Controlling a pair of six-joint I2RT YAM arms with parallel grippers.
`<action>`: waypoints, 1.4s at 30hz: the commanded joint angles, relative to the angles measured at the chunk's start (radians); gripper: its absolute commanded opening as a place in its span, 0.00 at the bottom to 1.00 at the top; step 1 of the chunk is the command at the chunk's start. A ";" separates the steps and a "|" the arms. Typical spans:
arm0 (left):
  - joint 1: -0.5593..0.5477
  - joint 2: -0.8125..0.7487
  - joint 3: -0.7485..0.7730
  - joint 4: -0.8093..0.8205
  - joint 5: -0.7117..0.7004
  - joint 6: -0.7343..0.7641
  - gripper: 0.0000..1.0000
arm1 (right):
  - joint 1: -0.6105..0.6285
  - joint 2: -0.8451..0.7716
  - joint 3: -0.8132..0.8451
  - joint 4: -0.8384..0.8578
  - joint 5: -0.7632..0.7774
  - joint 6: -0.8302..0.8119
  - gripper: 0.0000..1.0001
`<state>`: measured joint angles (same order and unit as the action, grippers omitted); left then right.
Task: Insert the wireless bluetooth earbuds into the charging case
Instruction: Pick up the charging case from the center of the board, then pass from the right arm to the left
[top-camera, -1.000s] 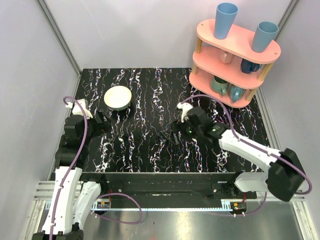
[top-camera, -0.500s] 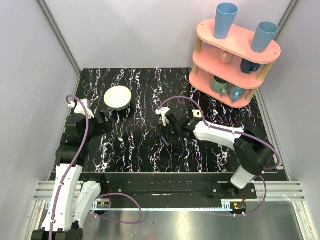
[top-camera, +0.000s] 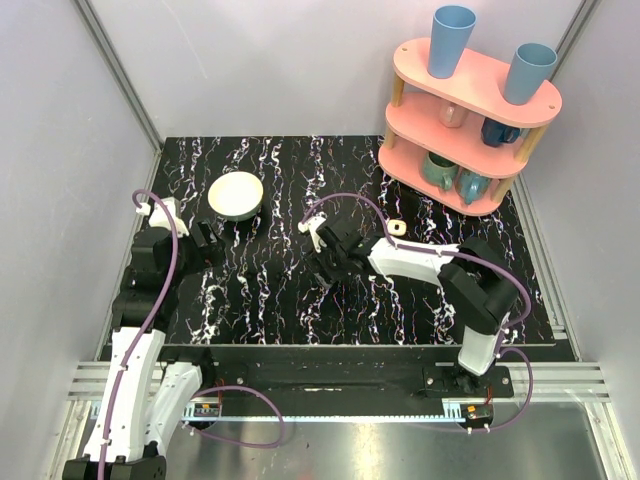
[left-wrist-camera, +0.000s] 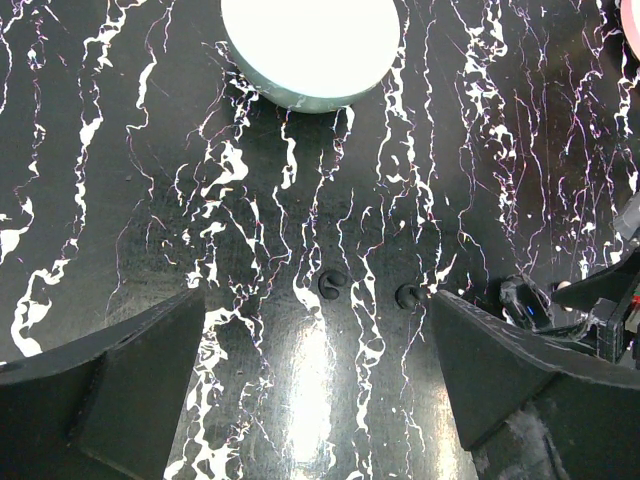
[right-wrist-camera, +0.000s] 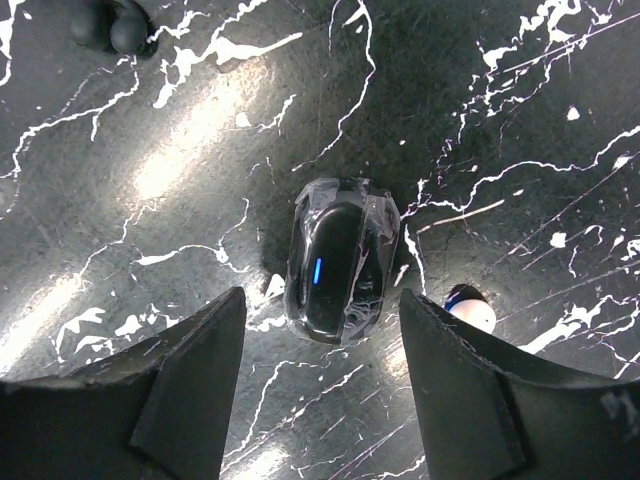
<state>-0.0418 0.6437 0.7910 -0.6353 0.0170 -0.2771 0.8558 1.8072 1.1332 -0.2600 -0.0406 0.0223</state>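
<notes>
The charging case (right-wrist-camera: 340, 258) looks glossy black here, oval, with a blue light and clear film round it. It lies on the marbled table, its near end between the fingertips of my right gripper (right-wrist-camera: 322, 295), which is open. Whether the fingers touch it I cannot tell. The earbuds show as small black pieces: two in the left wrist view (left-wrist-camera: 333, 284) (left-wrist-camera: 408, 295), one clump far ahead in the right wrist view (right-wrist-camera: 110, 25). My left gripper (left-wrist-camera: 318, 295) is open and empty, short of the earbuds. From above, the right gripper (top-camera: 330, 268) hides the case; the left gripper (top-camera: 205, 245) sits at the left.
A round cream bowl (top-camera: 235, 195) stands at the back left, also in the left wrist view (left-wrist-camera: 310, 40). A small cream piece with a dark centre (top-camera: 397, 228) lies behind the right arm. A small white rounded piece (right-wrist-camera: 470, 308) lies beside my right finger. A pink shelf with cups (top-camera: 470, 130) stands at the back right.
My right arm has swung left across the table, its gripper moving left along the middle. The cream piece behind it has come into view. The left arm has hardly moved.
</notes>
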 joint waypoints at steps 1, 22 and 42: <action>0.002 0.008 0.005 0.025 -0.015 0.012 0.99 | 0.012 0.018 0.027 0.011 0.033 -0.016 0.69; 0.002 0.022 0.007 0.025 -0.020 -0.004 0.99 | 0.014 0.055 0.008 0.045 0.062 -0.051 0.48; 0.002 0.093 -0.117 0.253 0.608 -0.135 0.99 | 0.098 -0.356 0.017 0.002 -0.021 -0.174 0.10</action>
<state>-0.0418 0.7353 0.7544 -0.5785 0.3367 -0.3218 0.9123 1.6016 1.1275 -0.2798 -0.0463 -0.0738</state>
